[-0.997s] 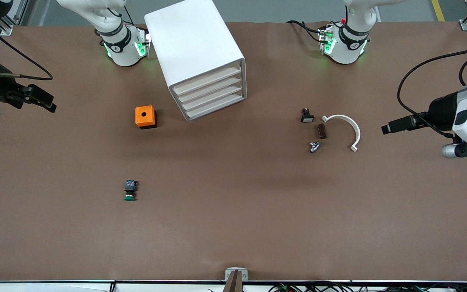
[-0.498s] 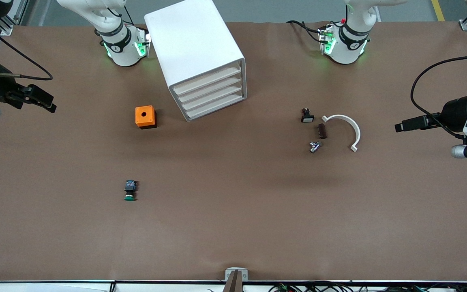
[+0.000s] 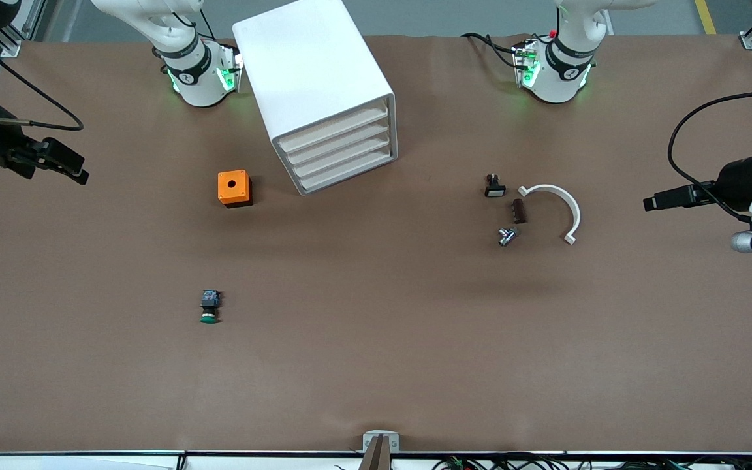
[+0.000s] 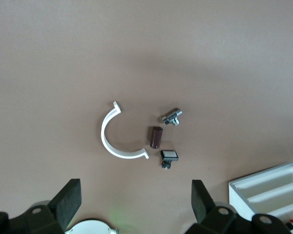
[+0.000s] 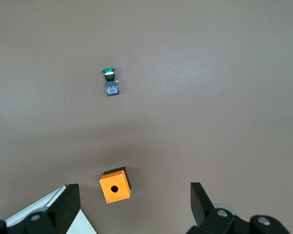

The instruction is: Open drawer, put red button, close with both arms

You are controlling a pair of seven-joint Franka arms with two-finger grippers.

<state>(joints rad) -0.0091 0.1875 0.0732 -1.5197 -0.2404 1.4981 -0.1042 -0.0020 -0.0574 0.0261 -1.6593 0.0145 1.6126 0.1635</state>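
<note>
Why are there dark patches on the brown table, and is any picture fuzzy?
Front view: soft shadows lie on the table nearer the camera than the white curved clip, and beside the orange box; everything looks sharp. Left wrist view: a faint shadow spreads around the clip. Right wrist view: soft shadows above and beside the orange box, slightly soft.

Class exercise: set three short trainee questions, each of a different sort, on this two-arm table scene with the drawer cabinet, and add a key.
1. True or false: every drawer of the white drawer cabinet is shut.
2. Which cap colour has the push-button switch lying nearest the front camera: A red, B green, C yellow?
3. Fill in: the left gripper and right gripper both stand ____.

Key: 1 true; 2 B; 3 open.
</note>
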